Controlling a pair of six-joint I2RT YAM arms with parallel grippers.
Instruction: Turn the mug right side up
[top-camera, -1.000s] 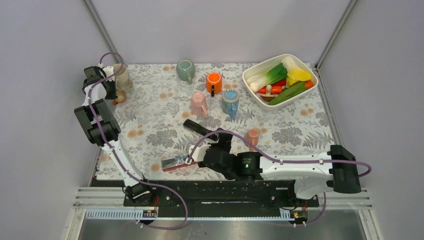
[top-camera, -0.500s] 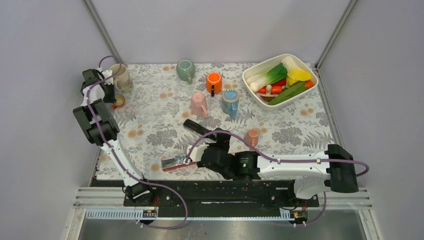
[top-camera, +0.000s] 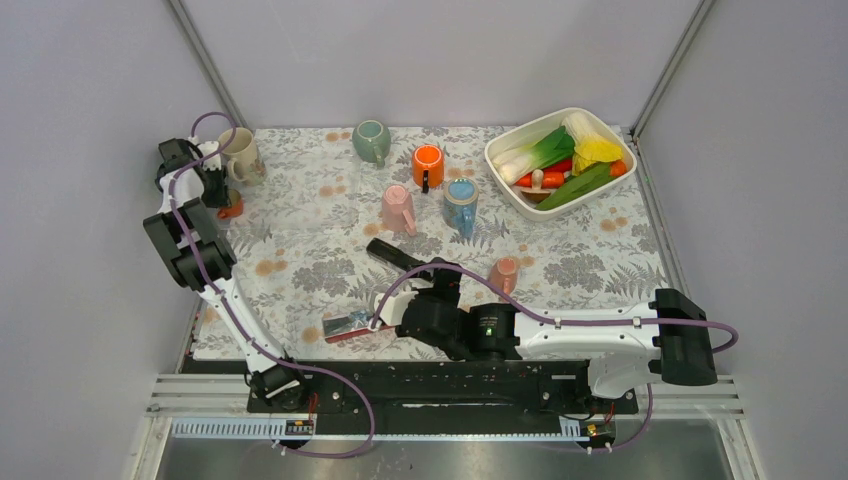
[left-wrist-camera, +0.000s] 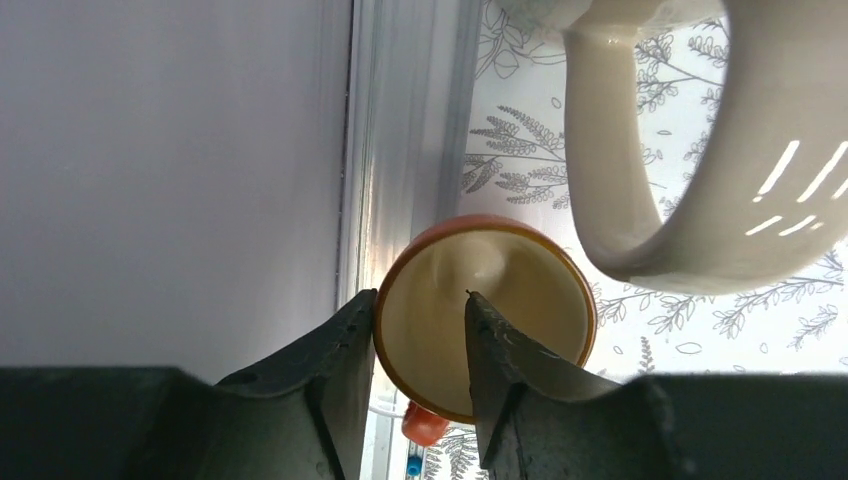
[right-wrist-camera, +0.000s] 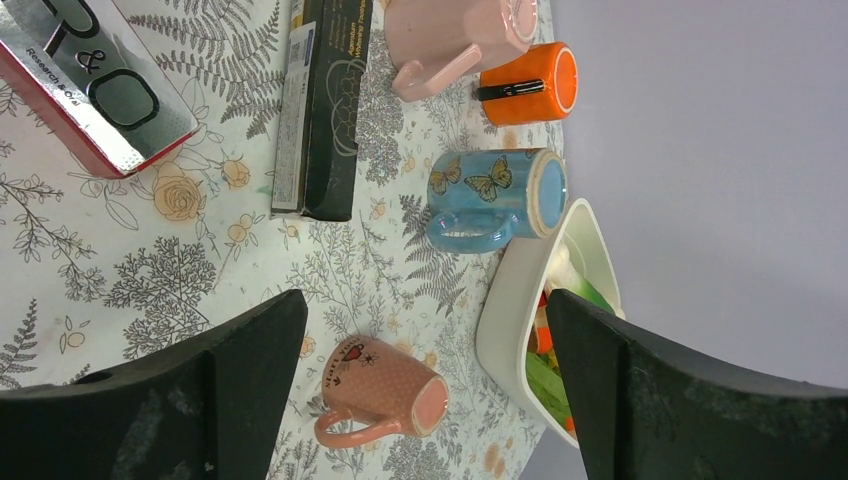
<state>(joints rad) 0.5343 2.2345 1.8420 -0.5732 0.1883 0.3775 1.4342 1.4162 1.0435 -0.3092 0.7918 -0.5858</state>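
My left hand (left-wrist-camera: 416, 298) works at the surface's (top-camera: 300, 290) 10 o'clock corner, hard against the side wall (left-wrist-camera: 170, 170), with little room to swing. Its fingers stand narrowly parted across the orange mug's (left-wrist-camera: 520, 300) rim, one outside and one inside. Cream interior shows between them, so nothing is pinched. The mug's mouth faces my wrist camera and its base is hidden. The cream mug (top-camera: 240, 152), just beside it at 12 o'clock, is cut off there. Near 6 o'clock, my right hand (right-wrist-camera: 425, 300) gapes wide over open cloth, holding nothing.
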